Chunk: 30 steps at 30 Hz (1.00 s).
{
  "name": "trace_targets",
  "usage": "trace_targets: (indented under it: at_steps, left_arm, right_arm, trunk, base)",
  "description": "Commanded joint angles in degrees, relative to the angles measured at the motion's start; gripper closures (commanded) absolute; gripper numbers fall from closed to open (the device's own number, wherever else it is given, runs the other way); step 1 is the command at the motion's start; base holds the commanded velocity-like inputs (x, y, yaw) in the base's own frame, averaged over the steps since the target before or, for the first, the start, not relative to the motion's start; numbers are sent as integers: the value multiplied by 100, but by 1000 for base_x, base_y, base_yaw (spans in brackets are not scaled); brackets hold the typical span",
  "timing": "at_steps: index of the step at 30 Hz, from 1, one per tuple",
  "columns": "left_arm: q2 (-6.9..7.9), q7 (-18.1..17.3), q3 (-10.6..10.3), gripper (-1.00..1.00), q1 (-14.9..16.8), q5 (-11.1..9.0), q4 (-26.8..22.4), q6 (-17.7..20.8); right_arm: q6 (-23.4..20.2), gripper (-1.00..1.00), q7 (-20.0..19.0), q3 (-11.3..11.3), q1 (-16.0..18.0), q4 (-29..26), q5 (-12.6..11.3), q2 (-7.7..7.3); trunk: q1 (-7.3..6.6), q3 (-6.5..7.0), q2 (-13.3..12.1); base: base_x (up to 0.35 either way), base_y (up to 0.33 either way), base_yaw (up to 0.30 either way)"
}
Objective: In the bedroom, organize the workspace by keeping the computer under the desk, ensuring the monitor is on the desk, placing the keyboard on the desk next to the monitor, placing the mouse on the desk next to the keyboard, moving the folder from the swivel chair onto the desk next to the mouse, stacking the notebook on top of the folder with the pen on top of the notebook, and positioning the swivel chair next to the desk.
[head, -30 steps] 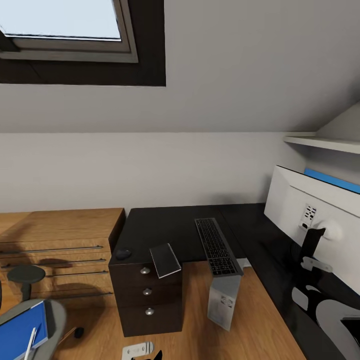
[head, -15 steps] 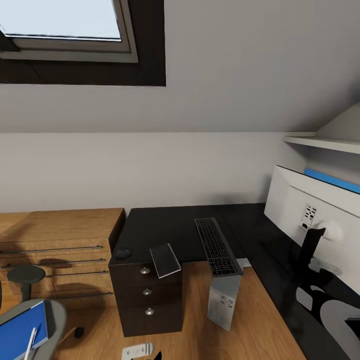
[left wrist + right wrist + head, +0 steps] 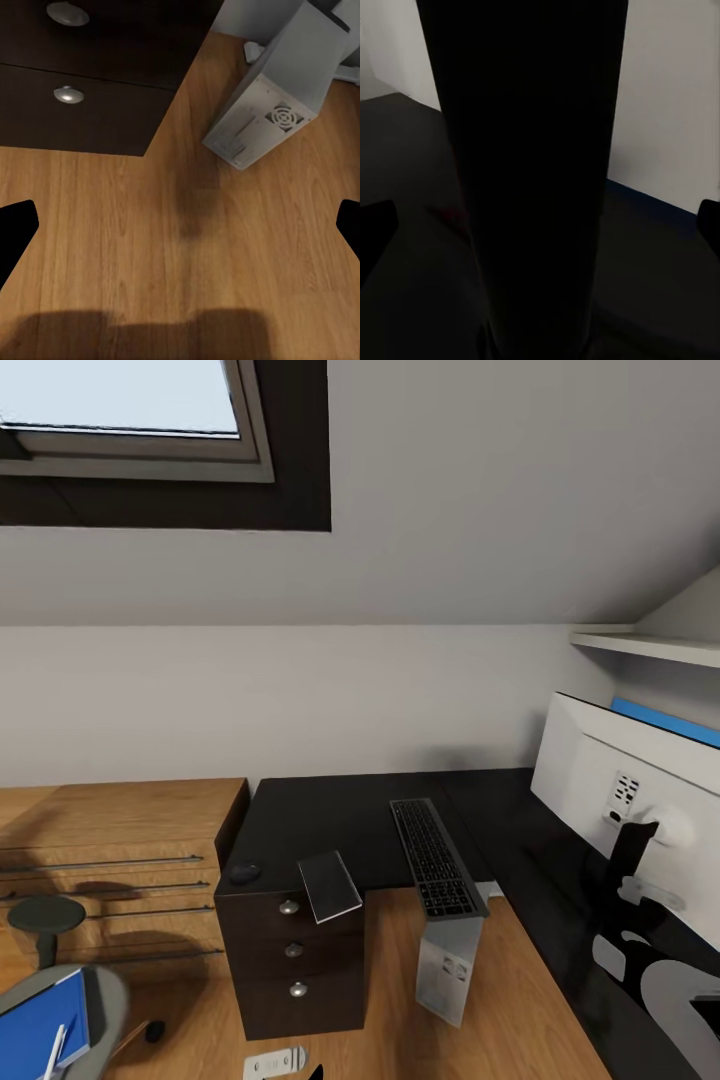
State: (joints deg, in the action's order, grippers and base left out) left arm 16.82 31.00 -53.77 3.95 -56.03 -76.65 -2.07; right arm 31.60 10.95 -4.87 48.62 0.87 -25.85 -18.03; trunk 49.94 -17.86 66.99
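Black monitor stand (image 3: pixel 529 180) sits between the right end effector's (image 3: pixel 540 225) spread fingertips; left end effector (image 3: pixel 180 225) spread over floor (image 3: pixel 150 247).

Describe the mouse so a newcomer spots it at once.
Find the black desk beside the wooden drawer chest. At the desk's front corner nearest that chest, above the drawer unit, sits the mouse: a small dark rounded lump, unlike the flat grey notebook beside it.

Attic home office: we note a skylight (image 3: pixel 120 400) at eleven o'clock, sloped ceiling, black desk (image 3: pixel 340 820), wooden drawer chest (image 3: pixel 120 840).
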Motion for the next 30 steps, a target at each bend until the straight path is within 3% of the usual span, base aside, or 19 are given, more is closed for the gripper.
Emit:
trace_targets:
  at_steps: [1,30]
  left_arm:
    - [5,35,-19,-100,9,-40,-7,-22]
    - [5,39,-26,-100,9,-41,9,-22]
  right_arm:
    - [13,-100,21,-49,7,9,-26,1]
    - [13,-100,20,-52,7,9,-26,1]
  trunk:
    - [1,-7,5]
    - [1,-7,5]
  base:
    - [10,0,0]
    - [17,0,0]
